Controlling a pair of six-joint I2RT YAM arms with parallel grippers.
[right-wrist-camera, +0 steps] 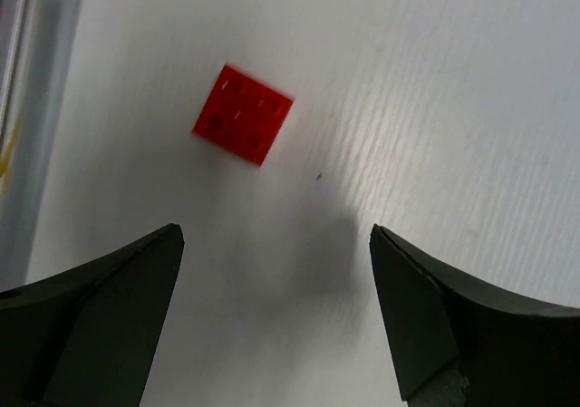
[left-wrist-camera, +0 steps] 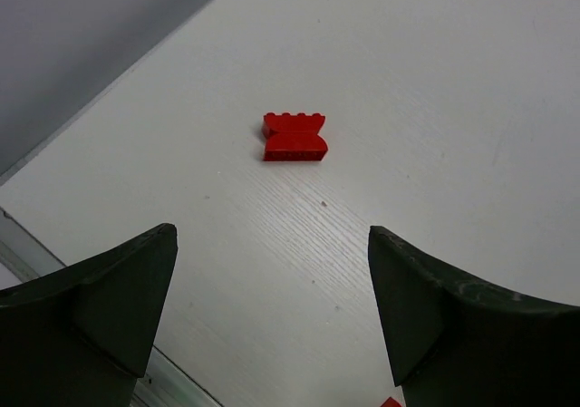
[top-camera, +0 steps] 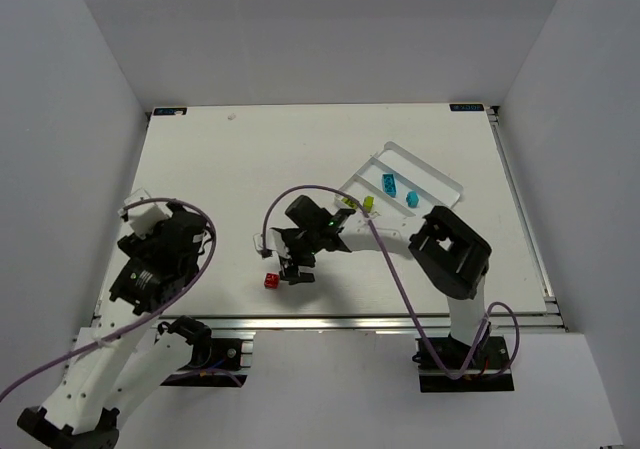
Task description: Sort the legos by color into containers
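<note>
A red lego [top-camera: 271,281] lies on the white table near the front edge. My right gripper [top-camera: 297,271] hangs just to its right. In the right wrist view this square studded red lego [right-wrist-camera: 243,114] sits ahead and left of the open, empty right gripper [right-wrist-camera: 276,229]. My left gripper [left-wrist-camera: 272,230] is open over bare table, with another red lego [left-wrist-camera: 294,137] lying ahead of it. The left arm hides that one from above. The white tray [top-camera: 430,167] at the back right holds two cyan legos [top-camera: 388,182] and lime green legos [top-camera: 368,203].
A purple cable [top-camera: 275,209] loops above the right wrist. An aluminium rail [top-camera: 380,319] runs along the table's near edge. Grey walls close in the left, back and right. A sliver of red [left-wrist-camera: 391,402] shows at the bottom edge beside the left gripper's right finger.
</note>
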